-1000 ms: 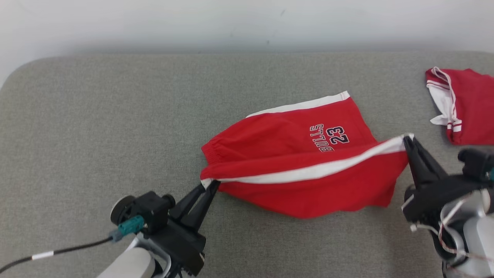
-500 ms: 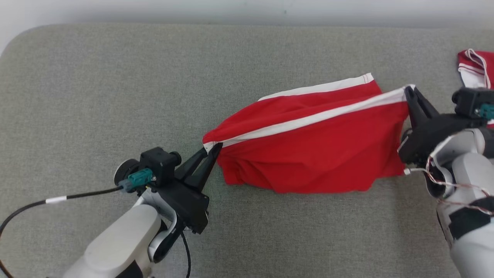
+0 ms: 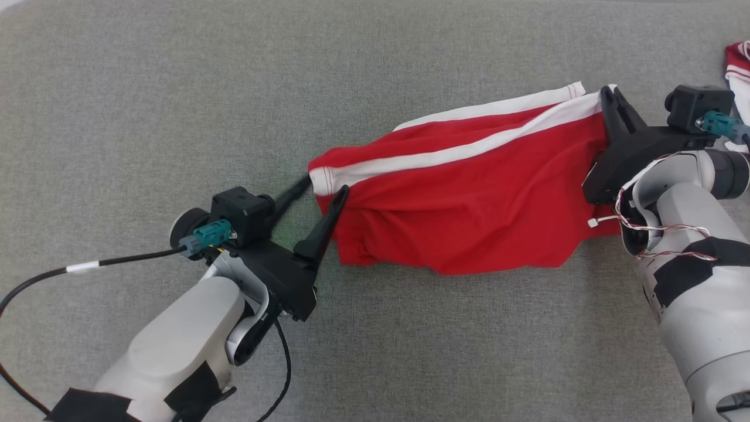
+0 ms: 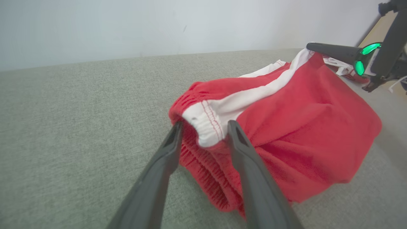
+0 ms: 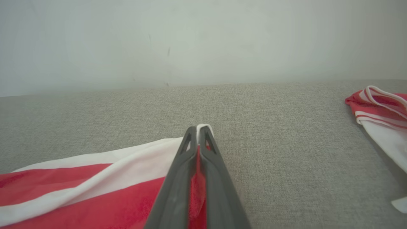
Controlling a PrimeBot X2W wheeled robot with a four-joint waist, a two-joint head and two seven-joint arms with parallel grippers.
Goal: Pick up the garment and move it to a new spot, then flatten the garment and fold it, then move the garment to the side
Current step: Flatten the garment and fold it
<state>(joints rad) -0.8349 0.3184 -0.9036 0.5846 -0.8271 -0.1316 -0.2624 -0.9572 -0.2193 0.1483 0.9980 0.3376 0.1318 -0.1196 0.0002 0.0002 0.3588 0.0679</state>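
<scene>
The garment, red shorts with a white side stripe, lies folded over on the grey cushion. My left gripper stands open at the waistband end. In the left wrist view the white waistband corner sits loosely between the spread fingers of that gripper. My right gripper is shut on the white hem corner at the other end and holds it slightly raised. The right wrist view shows that gripper pinching the red and white cloth.
A second red and white garment lies at the far right edge of the cushion, also in the right wrist view. A pale wall stands behind the cushion. A black cable trails from my left wrist.
Both grippers carried the near edge away over the printed half, which is now covered. The left gripper's jaws then opened off the waistband corner. The camera has tilted downward.
</scene>
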